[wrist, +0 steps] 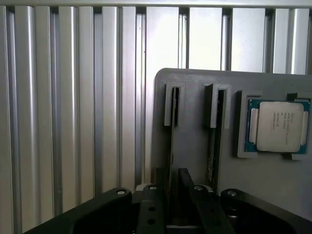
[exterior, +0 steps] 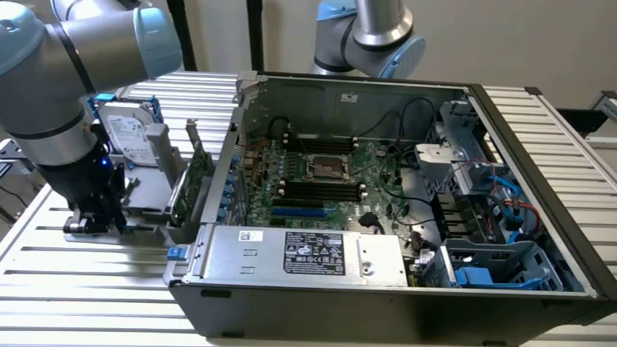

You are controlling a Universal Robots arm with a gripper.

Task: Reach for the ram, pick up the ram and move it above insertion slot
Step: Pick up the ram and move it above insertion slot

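The ram (wrist: 173, 127) stands on edge in a slot of a grey holder (wrist: 195, 80), a thin dark stick seen end-on. My gripper (wrist: 173, 173) straddles its near end, with a black finger standing a little off on each side, so it is not yet shut on the stick. The ram still sits in its holder slot. In the exterior view my gripper (exterior: 97, 219) is down at the holder on the exterior view's left, outside the open computer case. The motherboard's black slots (exterior: 323, 191) lie inside the case, well to the exterior view's right of the gripper.
A second stick (wrist: 214, 141) stands in the neighbouring holder slot, and a processor (wrist: 279, 126) lies beside it. A silver hard drive (exterior: 130, 137) and a green expansion card (exterior: 198, 181) stand between my arm and the case wall (exterior: 231, 155). Another arm (exterior: 371, 36) is behind the case.
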